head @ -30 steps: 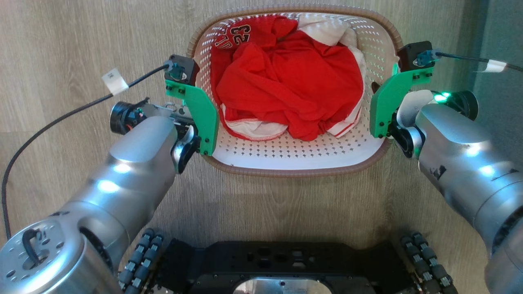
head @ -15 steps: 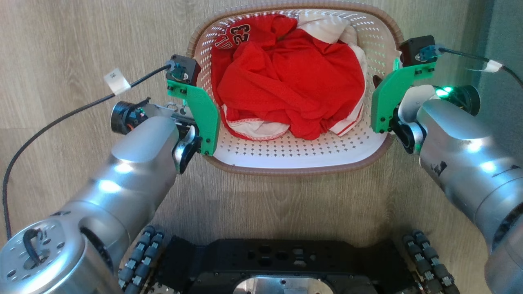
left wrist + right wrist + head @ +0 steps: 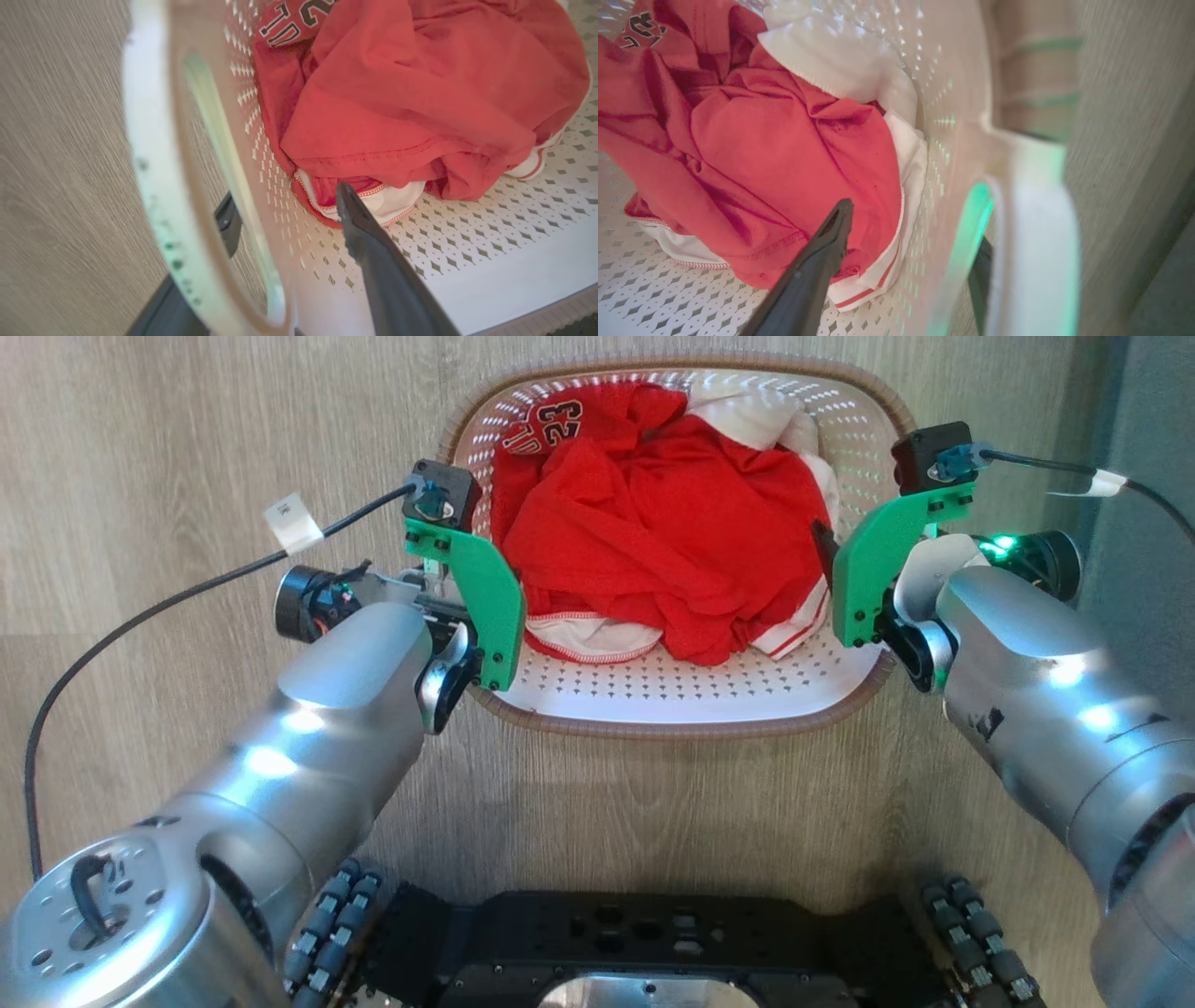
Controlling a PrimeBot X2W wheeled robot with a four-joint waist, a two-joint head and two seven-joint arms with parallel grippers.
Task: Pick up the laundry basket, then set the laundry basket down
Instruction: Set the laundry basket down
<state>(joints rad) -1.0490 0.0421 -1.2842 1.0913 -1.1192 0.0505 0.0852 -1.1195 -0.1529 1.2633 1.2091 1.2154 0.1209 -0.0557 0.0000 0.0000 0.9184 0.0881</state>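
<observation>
Laundry basket (image 3: 672, 726), heaped with a red jersey (image 3: 672, 541), sits on the wooden floor (image 3: 140, 429) before my base (image 3: 644, 933). My left fingers (image 3: 373, 261) and right fingers (image 3: 817, 266) stand spread, each pair straddling a white side handle (image 3: 149, 140), gripping nothing. I judge the clean exit: withdraw both together, straight, snagging neither handle nor cloth.

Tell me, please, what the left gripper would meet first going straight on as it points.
Probably the red clothes in the laundry basket; the left gripper has its inner finger aimed at their hem.
</observation>
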